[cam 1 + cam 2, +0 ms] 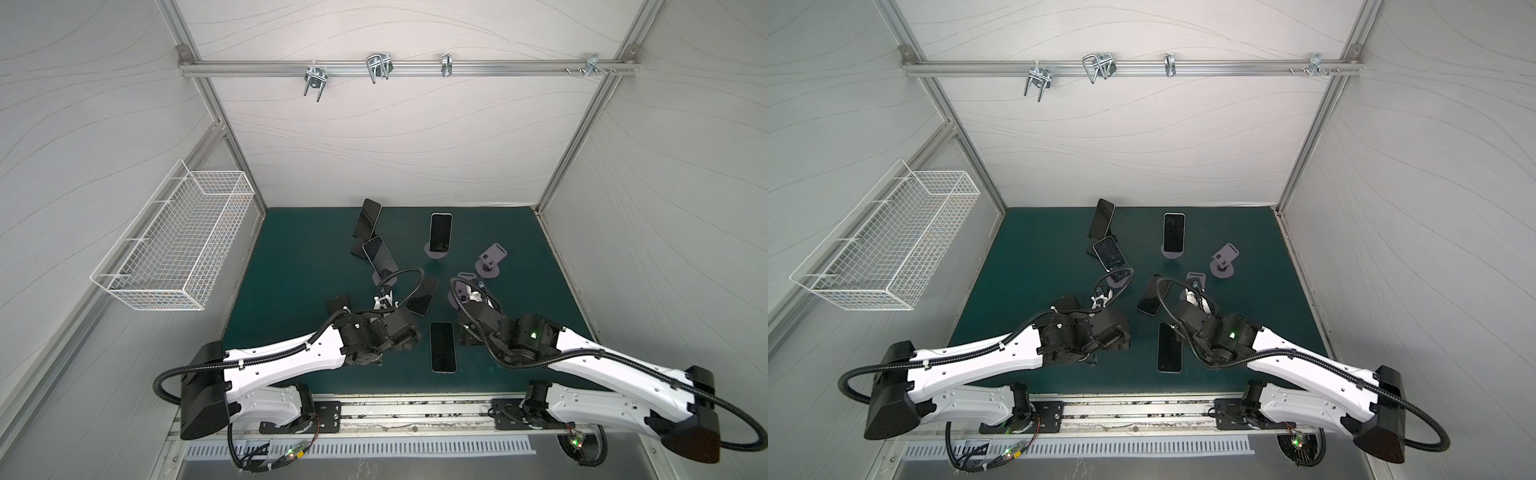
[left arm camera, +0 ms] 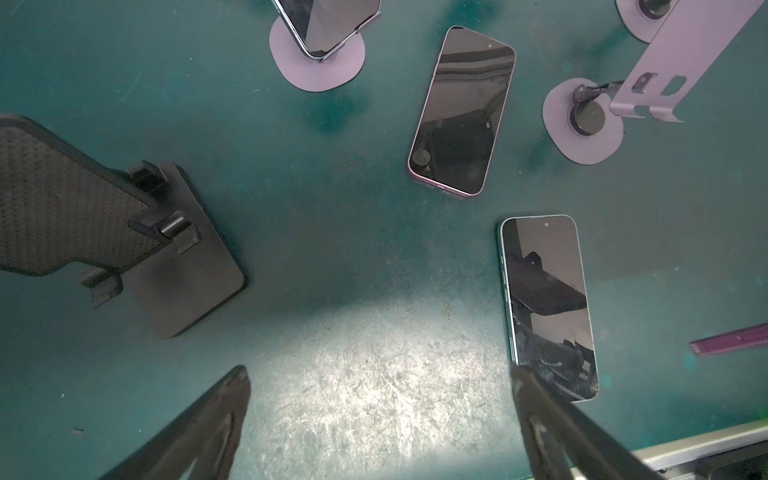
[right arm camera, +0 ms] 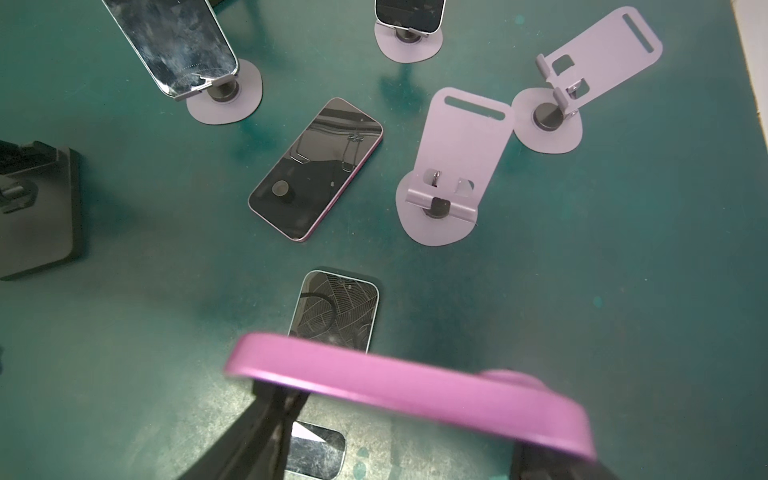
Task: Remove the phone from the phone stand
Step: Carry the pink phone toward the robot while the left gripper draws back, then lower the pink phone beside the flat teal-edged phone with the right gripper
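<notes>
While the right gripper (image 3: 405,440) is clamped on the pink phone (image 3: 415,395) and holds it up off the green mat (image 3: 623,311), clear of every stand, the left gripper (image 2: 378,386) just hangs with its jaws spread wide over bare mat, nothing in them. Just past the held one, a teal-edged phone (image 1: 442,347) lies flat, screen up, and a bit farther a purple-edged phone (image 1: 423,295) lies flat too, angled. Next to that is an empty lilac stand (image 3: 453,166), with a second lilac stand (image 1: 490,259) behind it, also empty, and an empty black stand (image 2: 166,249) sits over on the left arm's side. Farthest back, three phones lean on stands: a smudged phone (image 1: 379,257), a back-left phone (image 1: 368,219) and a back-middle phone (image 1: 440,232).
</notes>
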Controlling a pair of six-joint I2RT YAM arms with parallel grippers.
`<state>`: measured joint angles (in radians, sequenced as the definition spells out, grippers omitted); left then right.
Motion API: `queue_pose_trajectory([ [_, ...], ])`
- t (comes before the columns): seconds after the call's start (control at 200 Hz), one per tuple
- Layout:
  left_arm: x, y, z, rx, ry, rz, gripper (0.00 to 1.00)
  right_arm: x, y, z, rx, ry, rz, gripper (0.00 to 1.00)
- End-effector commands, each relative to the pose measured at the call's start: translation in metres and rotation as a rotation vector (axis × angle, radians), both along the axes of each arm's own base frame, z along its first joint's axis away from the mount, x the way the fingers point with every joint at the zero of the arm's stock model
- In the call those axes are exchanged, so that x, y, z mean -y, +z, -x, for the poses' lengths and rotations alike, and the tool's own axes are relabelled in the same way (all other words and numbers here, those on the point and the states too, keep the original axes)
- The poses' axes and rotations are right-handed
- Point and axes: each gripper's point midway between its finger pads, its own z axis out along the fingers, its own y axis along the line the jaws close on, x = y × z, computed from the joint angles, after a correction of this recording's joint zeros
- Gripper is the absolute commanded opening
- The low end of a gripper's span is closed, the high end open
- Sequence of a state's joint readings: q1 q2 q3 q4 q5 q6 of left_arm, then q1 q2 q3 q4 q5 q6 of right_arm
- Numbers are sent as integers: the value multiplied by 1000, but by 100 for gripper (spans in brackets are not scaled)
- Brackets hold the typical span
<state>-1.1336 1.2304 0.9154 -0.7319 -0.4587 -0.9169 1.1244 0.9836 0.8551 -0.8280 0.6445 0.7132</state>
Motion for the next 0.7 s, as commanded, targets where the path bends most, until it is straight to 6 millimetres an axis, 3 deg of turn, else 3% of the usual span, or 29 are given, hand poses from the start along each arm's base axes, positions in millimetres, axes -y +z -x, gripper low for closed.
queue_pose_trajectory([
  [0.0, 11, 9, -4, 20, 0, 29, 99, 10, 9, 1, 42, -38, 1, 57],
  [0.695, 22, 5, -6, 11, -15, 17, 99, 26, 0, 21, -4, -53, 78, 57],
])
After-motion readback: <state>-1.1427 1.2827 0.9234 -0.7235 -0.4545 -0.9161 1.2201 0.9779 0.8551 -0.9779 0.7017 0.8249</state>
